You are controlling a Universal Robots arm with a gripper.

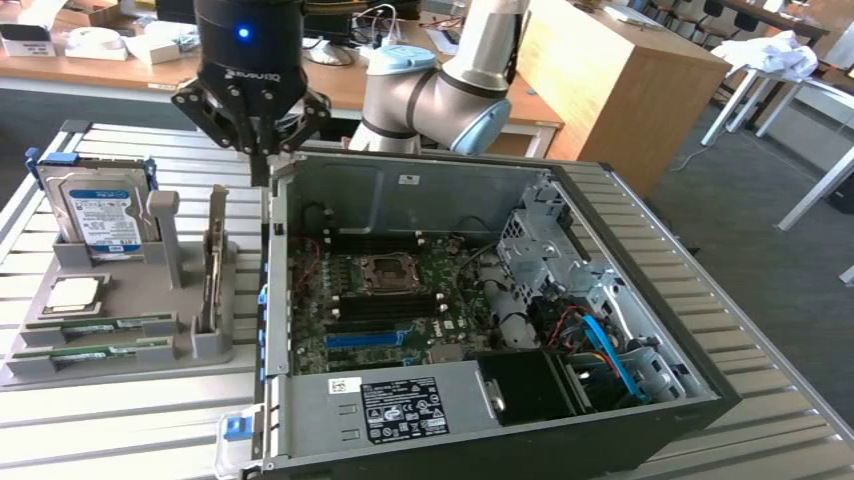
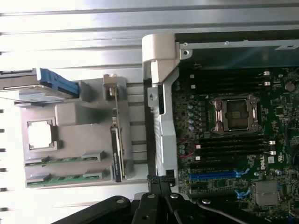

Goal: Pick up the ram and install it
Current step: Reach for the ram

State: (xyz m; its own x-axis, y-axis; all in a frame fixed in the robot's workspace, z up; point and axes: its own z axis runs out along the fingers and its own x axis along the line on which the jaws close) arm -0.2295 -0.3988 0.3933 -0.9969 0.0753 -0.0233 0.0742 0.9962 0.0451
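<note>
Two ram sticks [image 1: 102,325] [image 1: 91,352] lie flat in slots at the front of a grey holder tray [image 1: 127,375], left of the open computer case [image 1: 641,300] in the exterior view. The wrist view shows them as green strips [image 2: 65,160] [image 2: 65,179]. My gripper [image 1: 263,150] hangs above the case's back corner and side wall, well behind the ram. It is shut with nothing in it; its black fingertips [image 2: 161,180] meet over the case wall. Dark memory slots [image 1: 384,305] [image 2: 231,141] lie beside the processor socket [image 2: 239,114] on the motherboard.
The holder also carries a blue-labelled hard drive [image 1: 96,205], a square silver processor [image 1: 74,293] and an upright card [image 1: 214,265]. Inside the case are a drive cage [image 1: 547,240], blue cables [image 1: 601,345] and a power supply [image 1: 400,405]. Desks stand behind the slatted table [image 1: 774,330].
</note>
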